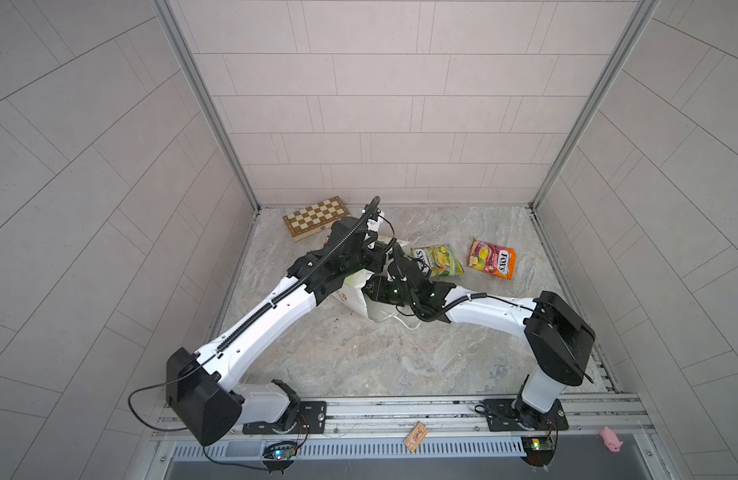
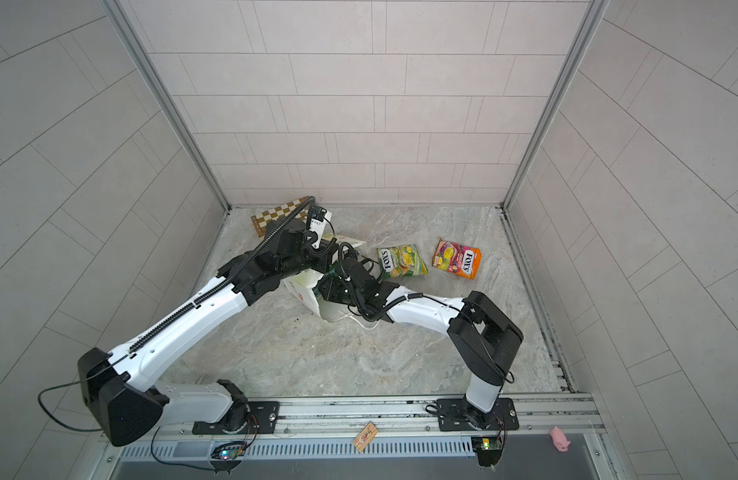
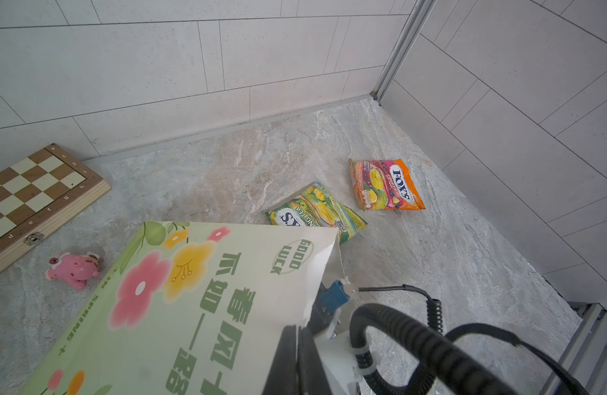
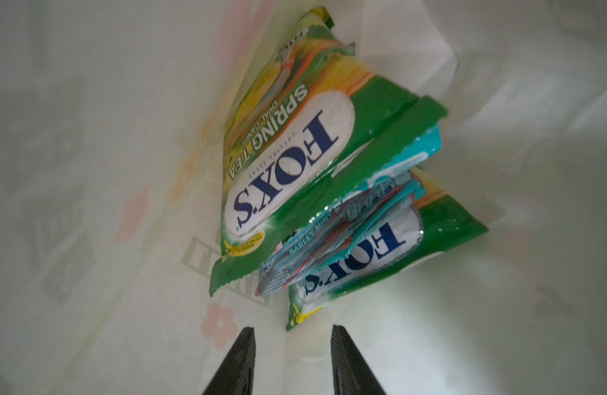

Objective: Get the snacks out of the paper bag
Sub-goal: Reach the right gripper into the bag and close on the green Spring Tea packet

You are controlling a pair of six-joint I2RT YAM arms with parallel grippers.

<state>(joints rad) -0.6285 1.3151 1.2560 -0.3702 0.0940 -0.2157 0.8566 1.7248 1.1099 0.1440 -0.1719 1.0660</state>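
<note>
The white paper bag leans tilted under both arms, and its flowered side covers the lower left part of the left wrist view. My left gripper is shut on the bag's rim. My right gripper is inside the bag, open, with nothing held. Just ahead of its fingertips lie several snacks: a green packet, a teal one and another green one whose corner reaches between the tips. Outside, a green-yellow packet and a pink-orange packet lie on the table.
A folded chessboard lies at the back left by the wall, with a pink pig toy in front of it. Another pig toy and a small wooden card sit on the front rail.
</note>
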